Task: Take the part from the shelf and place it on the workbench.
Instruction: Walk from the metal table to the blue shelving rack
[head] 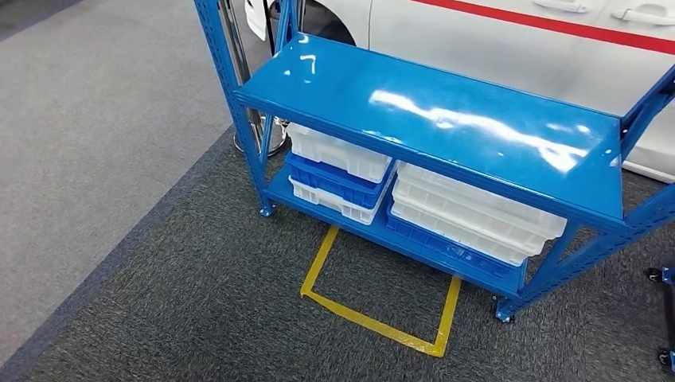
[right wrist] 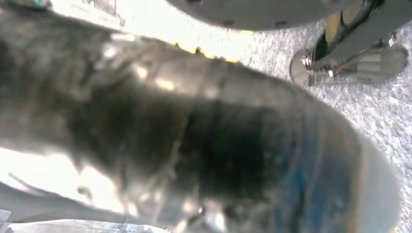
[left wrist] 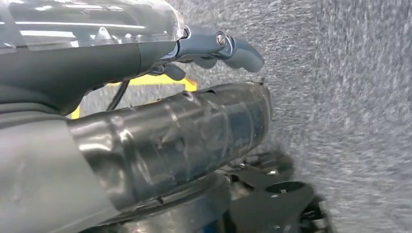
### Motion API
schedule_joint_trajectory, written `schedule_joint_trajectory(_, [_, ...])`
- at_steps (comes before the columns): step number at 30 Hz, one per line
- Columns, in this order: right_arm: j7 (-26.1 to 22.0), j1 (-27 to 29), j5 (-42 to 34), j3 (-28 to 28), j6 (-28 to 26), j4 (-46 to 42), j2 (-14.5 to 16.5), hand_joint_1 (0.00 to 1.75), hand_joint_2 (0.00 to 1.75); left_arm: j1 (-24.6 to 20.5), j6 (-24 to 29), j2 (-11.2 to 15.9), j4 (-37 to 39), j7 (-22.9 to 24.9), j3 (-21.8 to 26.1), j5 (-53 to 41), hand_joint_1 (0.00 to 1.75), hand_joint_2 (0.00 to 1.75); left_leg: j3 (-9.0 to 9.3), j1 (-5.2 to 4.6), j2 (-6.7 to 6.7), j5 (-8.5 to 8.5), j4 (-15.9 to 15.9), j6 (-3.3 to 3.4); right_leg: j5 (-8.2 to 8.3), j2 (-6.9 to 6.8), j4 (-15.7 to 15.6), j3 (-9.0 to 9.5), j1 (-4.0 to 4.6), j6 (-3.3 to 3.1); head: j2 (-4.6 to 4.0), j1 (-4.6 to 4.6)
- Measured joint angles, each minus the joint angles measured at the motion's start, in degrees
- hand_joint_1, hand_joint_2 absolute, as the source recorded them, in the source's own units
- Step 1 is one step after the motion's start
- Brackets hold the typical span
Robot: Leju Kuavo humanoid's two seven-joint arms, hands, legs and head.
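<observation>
Below — stacked trays [head: 470, 211] on shelf [head: 430, 111]

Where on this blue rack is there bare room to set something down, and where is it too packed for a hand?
The top shelf is bare from post to post. The lower shelf is crowded: one stack of white and blue bins beside a wider stack, with little room under the top shelf. The carpet inside the yellow tape outline in front is also free.

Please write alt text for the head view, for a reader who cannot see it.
A blue metal shelf stands on grey carpet, its top bare, with stacked white and blue bins on the lower level. Yellow floor tape marks a box before it; a white car is behind.
</observation>
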Motion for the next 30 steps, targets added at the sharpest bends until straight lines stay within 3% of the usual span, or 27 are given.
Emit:
schedule_joint_trajectory(1, [0.0, 0.1, 0.0, 0.0, 0.0, 0.0, 0.0, 0.00, 0.00, -0.1, 0.0, 0.0, 0.0, 0.0, 0.0, 0.0, 0.00, 0.00, 0.14, 0.04, 0.72, 0.17, -0.2, 0.22, 0.08, 0.26, 0.0, -0.14, -0.14, 0.37, 0.00, -0.01])
schedule_joint_trajectory(3, [0.1, 0.2, 0.0, 0.0, 0.0, 0.0, 0.0, 0.00, 0.00, -0.1, 0.0, -0.1, 0.0, 0.0, 0.0, 0.0, 0.00, 0.00, 0.56, 0.25, 2.22, 0.56, -0.8, 0.86, -0.91, -2.21, 1.4, -0.93, -0.01, 0.92, 0.00, 0.13])
schedule_joint_trajectory(5, [0.1, 0.1, 0.1, 0.0, 0.0, 0.0, 0.0, 0.00, 0.00, 0.0, 0.0, -0.2, 0.0, 0.0, 0.0, 0.0, 0.00, 0.00, 0.74, 0.33, 3.87, 0.69, -1.2, 1.32, -4.07, -5.88, 6.9, -3.64, 0.07, 1.35, 0.00, 0.32])
schedule_joint_trajectory(7, [0.1, 0.0, 0.2, 0.0, 0.0, 0.0, 0.0, 0.00, 0.00, 0.2, 0.0, -0.2, 0.0, 0.0, 0.1, 0.0, 0.00, 0.00, 0.77, 0.26, 5.76, 0.48, -1.1, 1.40, -6.80, -6.92, 13.6, -7.12, -0.19, 1.79, 0.00, 0.39])
schedule_joint_trajectory(8, [0.1, 0.1, 0.2, 0.0, 0.0, 0.0, 0.0, 0.00, 0.00, 0.2, 0.0, -0.2, 0.0, 0.0, 0.2, 0.0, 0.00, 0.00, 0.84, 0.25, 6.65, 0.32, -1.1, 1.35, -6.76, -7.09, 15.0, -7.81, -0.36, 1.97, 0.00, 0.39])
schedule_joint_trajectory(9, [0.1, 0.1, 0.2, 0.0, 0.0, 0.0, 0.0, 0.00, 0.00, 0.2, 0.0, -0.2, 0.0, 0.0, 0.2, 0.0, 0.00, 0.00, 0.97, 0.26, 7.44, 0.14, -1.0, 1.24, -5.68, -7.32, 14.2, -7.36, -0.50, 2.08, -0.01, 0.39])
schedule_joint_trajectory(10, [0.1, 0.2, 0.2, 0.0, 0.0, 0.0, 0.0, 0.00, 0.00, 0.2, 0.0, -0.2, 0.0, 0.0, 0.2, 0.0, 0.00, 0.00, 1.18, 0.27, 8.11, -0.08, -1.0, 1.10, -3.79, -7.77, 11.2, -5.73, -0.59, 2.09, -0.01, 0.39])
schedule_joint_trajectory(12, [0.1, 0.2, 0.2, 0.0, -0.1, 0.0, 0.0, 0.00, 0.00, 0.1, 0.0, -0.2, 0.0, 0.0, 0.2, 0.0, 0.00, 0.00, 1.65, 0.12, 9.30, -0.63, -0.8, 0.53, -0.85, -9.97, 3.6, -1.68, -0.36, 1.65, -0.01, 0.39])
schedule_joint_trajectory(14, [0.1, 0.1, 0.3, 0.0, -0.1, 0.0, 0.0, 0.00, 0.00, 0.0, 0.0, -0.2, 0.0, 0.0, 0.3, 0.0, 0.00, 0.00, 2.02, -0.13, 10.27, -1.11, -0.8, -0.15, -0.23, -11.12, 0.1, 0.10, 0.10, 0.90, 0.00, 0.36])
schedule_joint_trajectory(16, [0.1, 0.2, 0.3, 0.0, -0.1, 0.0, 0.1, 0.00, 0.00, -0.2, 0.0, -0.2, 0.0, 0.0, 0.3, 0.0, 0.00, 0.00, 2.58, -0.22, 11.14, -1.32, -1.0, -0.73, -0.25, -10.08, 0.0, 0.06, 0.26, 0.24, 0.00, 0.34])
schedule_joint_trajectory(18, [0.1, 0.3, 0.3, 0.0, -0.1, 0.0, 0.1, 0.00, 0.00, -0.4, 0.0, -0.2, 0.0, 0.0, 0.3, 0.0, 0.00, 0.00, 2.53, 0.00, 9.91, -2.48, 0.1, -1.31, -0.03, -9.01, -0.4, 0.24, 0.02, -0.49, 0.00, 0.34])
schedule_joint_trajectory(20, [0.1, 0.2, 0.4, 0.0, -0.1, 0.0, 0.1, 0.00, 0.00, -0.3, 0.0, -0.2, 0.0, 0.0, 0.3, 0.0, 0.00, 0.00, 0.07, 0.26, 6.99, -5.74, 5.5, -1.66, 0.20, -7.91, -0.7, 0.36, -0.19, -1.18, 0.00, 0.31])
schedule_joint_trajectory(22, [0.1, 0.1, 0.5, 0.0, -0.1, 0.0, 0.1, 0.00, 0.00, -0.1, 0.0, -0.2, 0.0, 0.0, 0.4, 0.0, 0.00, 0.00, -3.74, 0.30, 5.46, -8.83, 13.1, -1.81, 0.21, -6.65, -0.7, 0.30, -0.09, -1.53, -0.01, 0.29])
schedule_joint_trajectory(23, [0.1, 0.1, 0.6, 0.0, -0.1, 0.0, 0.1, 0.00, 0.00, 0.1, 0.0, -0.2, 0.0, 0.0, 0.4, 0.0, 0.00, 0.00, -5.00, 0.30, 5.23, -8.93, 15.2, -1.86, 0.17, -6.00, -0.6, 0.33, -0.04, -1.58, -0.01, 0.28])
schedule_joint_trajectory(24, [0.1, 0.1, 0.6, 0.0, -0.1, 0.0, 0.1, 0.00, 0.00, 0.1, 0.0, -0.2, 0.0, 0.0, 0.5, 0.0, 0.00, 0.00, -5.36, 0.31, 5.12, -7.85, 15.2, -1.86, 0.11, -5.38, -0.5, 0.40, -0.03, -1.59, -0.01, 0.28])
schedule_joint_trajectory(26, [0.3, 0.2, 0.8, 0.0, -0.1, 0.0, 0.1, 0.00, 0.00, 0.2, 0.0, -0.2, 0.0, 0.0, 0.6, 0.0, 0.00, 0.00, -3.38, 0.37, 4.94, -3.15, 9.3, -1.68, -0.11, -4.40, -0.3, 0.62, -0.06, -1.44, 0.00, 0.28])
schedule_joint_trajectory(28, [1.0, 0.2, 1.1, 0.0, -0.2, 0.0, 0.1, 0.00, 0.87, 0.0, -0.1, -0.2, 0.0, 0.1, 0.6, -0.1, 0.00, 0.00, -1.03, 0.32, 4.27, -0.21, 2.6, -1.32, -0.42, -3.82, 0.2, 0.56, 0.11, -0.92, 0.00, 0.29])
schedule_joint_trajectory(30, [1.9, 0.3, 1.5, 0.0, -0.4, 0.0, 0.1, 0.00, 1.75, -0.2, -0.1, -0.2, 0.0, 0.2, 0.6, -0.2, 0.00, 0.00, -0.49, 0.11, 3.75, -0.07, 0.6, -0.85, -0.53, -3.61, 0.4, 0.29, 0.23, -0.19, 0.00, 0.31])
